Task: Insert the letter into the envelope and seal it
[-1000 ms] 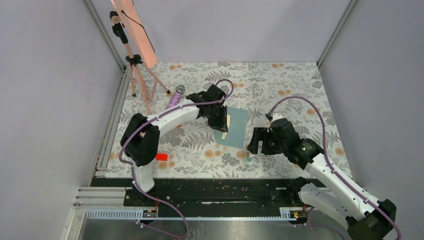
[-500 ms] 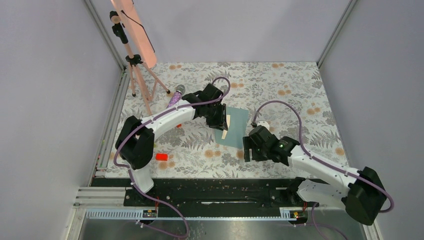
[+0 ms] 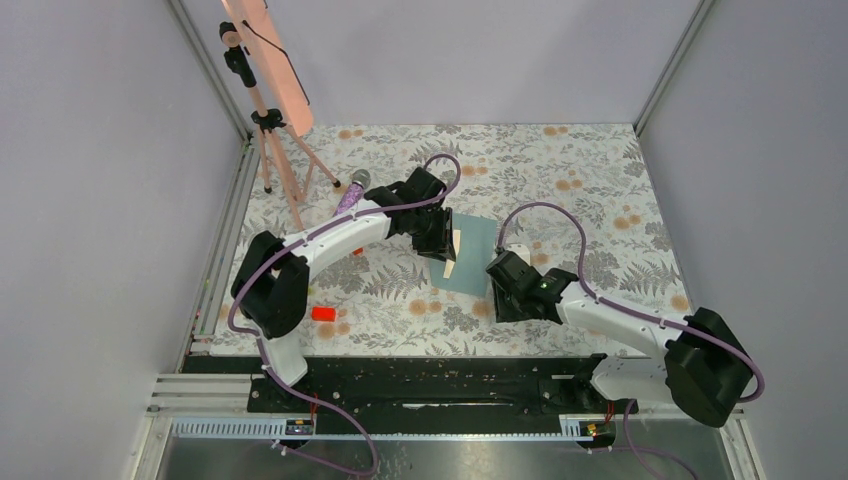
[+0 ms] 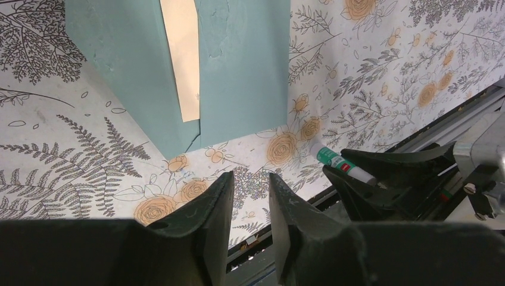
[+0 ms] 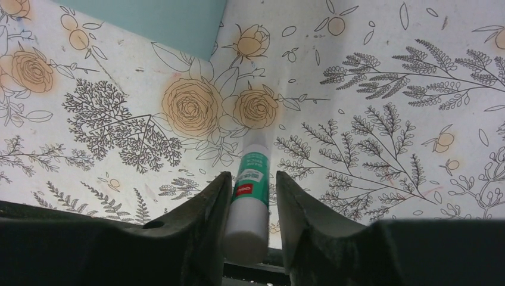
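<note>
Right pincer: closed in on a glue stick, one finger against each side. Stick upright on the table, green label between the fingertips, white end toward the lower edge of the right wrist view. Seen from the top, just below the lower right corner of the envelope.

Left pincer: fingers a narrow gap apart, nothing between them. At the envelope's left edge in the top view.

Envelope: flat on the floral table, centre of the top view.

Letter: a tan strip showing between two teal panels of the envelope, upper middle of the left wrist view.

Further out: small red block at lower left of the top view, tripod with a salmon panel at upper left.
</note>
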Robot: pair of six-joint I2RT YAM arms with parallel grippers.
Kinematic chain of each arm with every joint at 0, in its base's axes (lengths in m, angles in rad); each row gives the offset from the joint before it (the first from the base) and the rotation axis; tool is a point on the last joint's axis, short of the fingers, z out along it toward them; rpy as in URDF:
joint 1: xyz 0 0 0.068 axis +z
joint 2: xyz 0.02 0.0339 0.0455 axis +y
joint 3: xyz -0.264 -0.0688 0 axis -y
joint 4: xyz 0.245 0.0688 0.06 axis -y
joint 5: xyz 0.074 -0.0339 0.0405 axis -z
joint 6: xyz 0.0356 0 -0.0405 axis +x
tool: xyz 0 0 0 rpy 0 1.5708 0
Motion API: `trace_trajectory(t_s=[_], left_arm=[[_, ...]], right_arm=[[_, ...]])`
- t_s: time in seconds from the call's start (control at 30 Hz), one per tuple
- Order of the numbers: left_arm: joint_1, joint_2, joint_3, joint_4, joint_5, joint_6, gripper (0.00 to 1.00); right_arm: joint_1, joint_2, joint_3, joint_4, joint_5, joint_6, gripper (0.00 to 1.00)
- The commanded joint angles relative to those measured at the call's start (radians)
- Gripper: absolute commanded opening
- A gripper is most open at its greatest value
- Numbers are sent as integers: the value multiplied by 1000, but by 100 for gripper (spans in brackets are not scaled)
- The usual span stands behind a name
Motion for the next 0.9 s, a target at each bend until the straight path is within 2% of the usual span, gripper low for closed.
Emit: trace_trajectory(t_s=[0.0,0.13,0.23,0.3,0.37,0.47,0.53,0.6,0.73,0.87], left_arm=[[2,6,25,28,11,7,29],[3,6,28,26,22,10,29],[4,-2,36,20,19,14,29],[5,-7,48,9,24,21,29],[30,-14,67,9,92,21,29],[71,-48,88,26,157,31,29],[88,-79,96,45,208,66,23],[96,-109,107,47,277,128,21],[99,-173,100,55,353,202,24],[99,-233,35,91,375,230,31]], right_arm=[[10,20,39,29,27,0,36],[10,23,53,29,31,-4,14],[10,7,76,29,24,-26,2],[8,-8,105,28,0,-61,0],[-7,-27,142,28,-47,-82,0],[-85,-73,199,45,-210,-88,0],[-140,-93,228,65,-310,-85,0],[-194,-88,267,67,-425,-80,0],[-272,-24,341,65,-663,-20,0],[-309,43,374,75,-798,79,0]])
